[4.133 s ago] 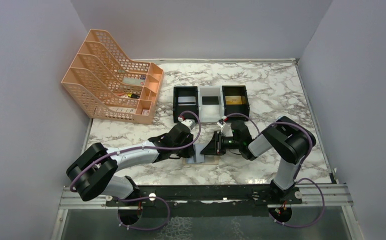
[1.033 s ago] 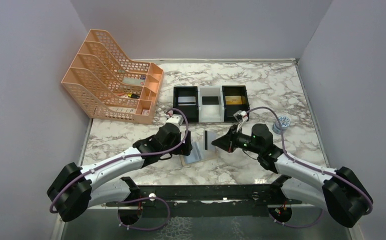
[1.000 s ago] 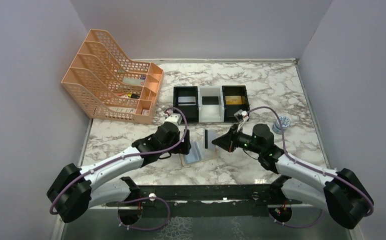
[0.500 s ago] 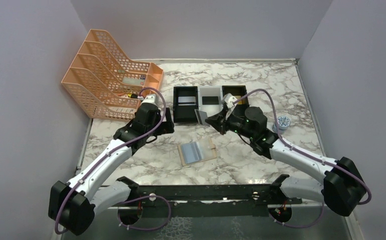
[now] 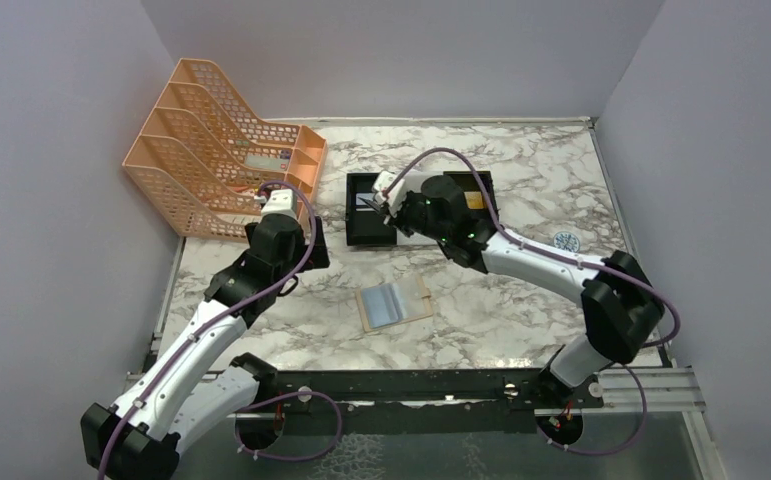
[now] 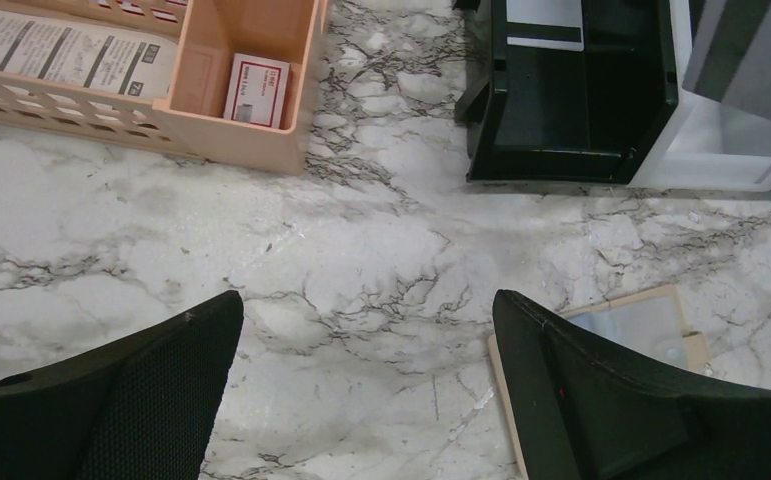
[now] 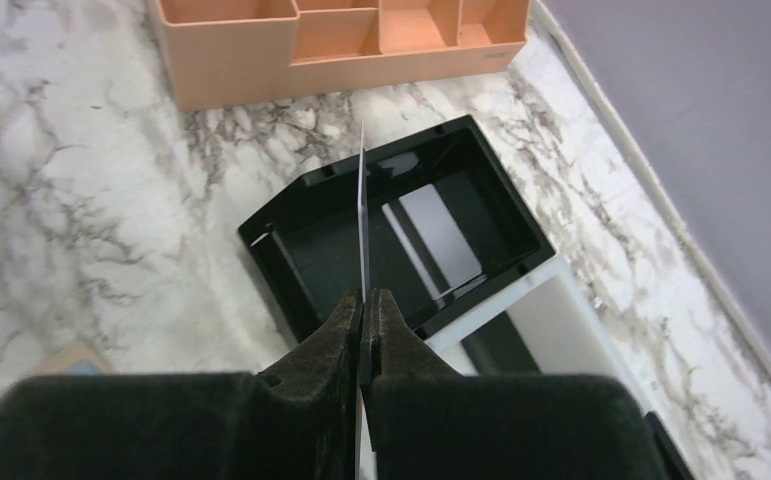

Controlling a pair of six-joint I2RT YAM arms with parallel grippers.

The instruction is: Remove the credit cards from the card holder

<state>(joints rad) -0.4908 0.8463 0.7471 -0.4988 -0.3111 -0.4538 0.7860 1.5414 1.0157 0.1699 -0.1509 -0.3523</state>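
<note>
My right gripper (image 7: 366,300) is clamped on a card (image 7: 362,200). The card juts straight ahead of the fingers, edge-on to the wrist camera, over the leftmost black tray (image 7: 291,255). The right arm (image 5: 541,262) reaches far forward and leftward. My left gripper (image 6: 366,300) hangs wide open and empty near the orange file rack (image 5: 221,170). The card holder (image 5: 394,303) lies unfolded on the table (image 5: 521,170), grey-blue faces up, long axis roughly left-right. The overhead view shows it whole, while the left wrist view catches one corner.
</note>
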